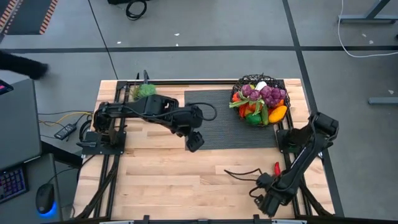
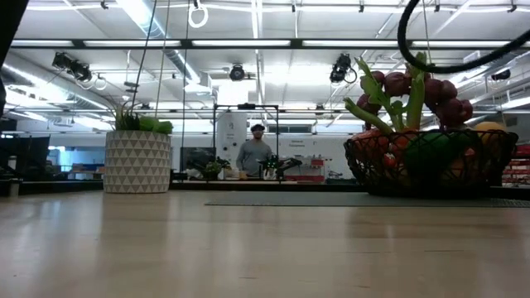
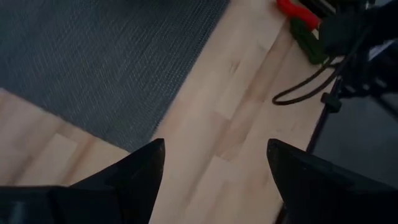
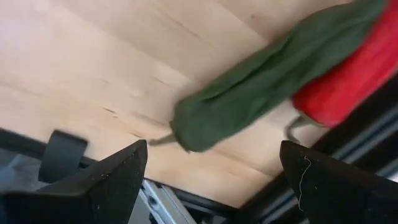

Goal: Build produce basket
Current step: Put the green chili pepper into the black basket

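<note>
The dark wire basket (image 1: pixel 260 99) stands on the grey mat at the table's far right, heaped with produce: purple grapes (image 1: pixel 267 93), orange and green pieces; it also shows in the low view (image 2: pixel 431 161). A red chilli (image 1: pixel 277 168) lies on the bare wood near the right edge; a green chilli (image 4: pixel 267 81) lies beside the red one (image 4: pixel 348 81). My right gripper (image 4: pixel 211 155) hangs open above the table near these two chillies, touching neither; from above it shows at the front right (image 1: pixel 266 199). My left gripper (image 1: pixel 194 144) hovers open over the mat's near edge, empty (image 3: pixel 214 146).
A grey mat (image 1: pixel 230 124) covers the table's far middle. A potted green plant (image 1: pixel 144 90) stands at the far left. A black cable (image 1: pixel 242 171) trails over the wood by my right arm. The metal frame runs along the table's right edge. A person stands far behind the table (image 2: pixel 252 153).
</note>
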`<state>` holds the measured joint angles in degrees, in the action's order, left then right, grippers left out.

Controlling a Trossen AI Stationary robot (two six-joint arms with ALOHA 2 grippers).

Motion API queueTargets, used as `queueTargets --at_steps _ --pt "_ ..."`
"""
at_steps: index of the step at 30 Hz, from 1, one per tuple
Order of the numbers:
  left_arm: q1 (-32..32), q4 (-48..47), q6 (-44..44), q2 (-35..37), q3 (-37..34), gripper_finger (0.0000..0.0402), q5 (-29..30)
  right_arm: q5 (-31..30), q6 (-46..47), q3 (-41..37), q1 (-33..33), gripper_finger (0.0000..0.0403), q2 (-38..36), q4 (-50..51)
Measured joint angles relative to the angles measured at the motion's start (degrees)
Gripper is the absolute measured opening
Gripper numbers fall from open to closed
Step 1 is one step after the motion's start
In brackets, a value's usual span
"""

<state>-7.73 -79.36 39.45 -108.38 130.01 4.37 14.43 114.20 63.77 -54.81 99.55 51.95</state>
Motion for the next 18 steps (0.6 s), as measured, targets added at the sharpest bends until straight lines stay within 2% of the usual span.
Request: queueTargets --at_steps 6,14,18 --pt "-1.2 -0.1 8.0 0.0 0.0 0.029 0.0 -2.0 4.4 0.0 -1.8 0.0373 2.8 -0.4" --pt "-4.2 -0.2 13.1 0.0 0.0 0.029 0.0 -7.4 12.3 -0.9 -3.3 0.0372 3.6 -1.9" --pt "-5.7 -0.1 17.1 0.0 0.0 0.029 0.5 -8.1 13.0 -2.4 -3.1 0.0364 3.6 -2.5"
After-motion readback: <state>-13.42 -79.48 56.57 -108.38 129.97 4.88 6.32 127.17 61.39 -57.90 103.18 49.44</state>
